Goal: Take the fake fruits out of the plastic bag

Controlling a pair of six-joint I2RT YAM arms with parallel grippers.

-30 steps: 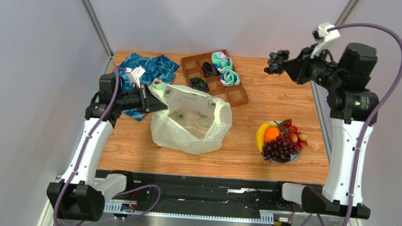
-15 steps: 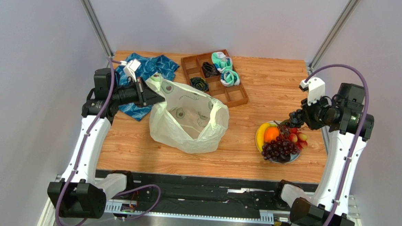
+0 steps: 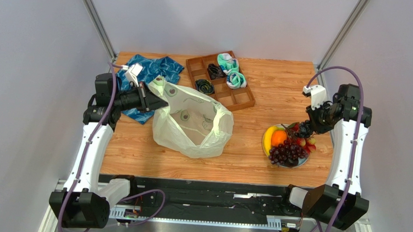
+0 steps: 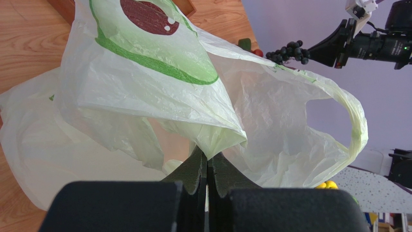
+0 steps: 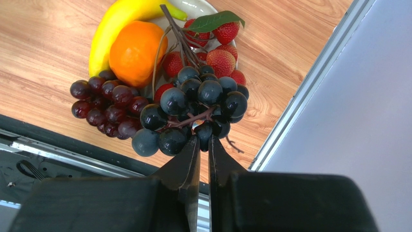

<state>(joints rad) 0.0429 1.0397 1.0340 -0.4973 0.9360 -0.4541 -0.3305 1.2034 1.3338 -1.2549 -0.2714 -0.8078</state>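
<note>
Dangling just beyond the pinching fingertips of the right gripper (image 5: 203, 145), the dark grape bunch (image 5: 198, 108) hangs above the plate (image 5: 194, 7) holding banana (image 5: 121, 21), orange (image 5: 135, 50) and red grapes (image 5: 104, 104); fingers of the left gripper (image 4: 207, 166) press together on the plastic bag (image 4: 145, 82), no fruit visible inside, so probably nearly done

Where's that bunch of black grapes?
In the top view, the black grape bunch hangs in the right gripper, over the fruit plate at the table's right side.

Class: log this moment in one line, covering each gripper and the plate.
left gripper: shut on plastic bag edge | right gripper: shut on dark grape bunch, held over plate of fruit
</note>
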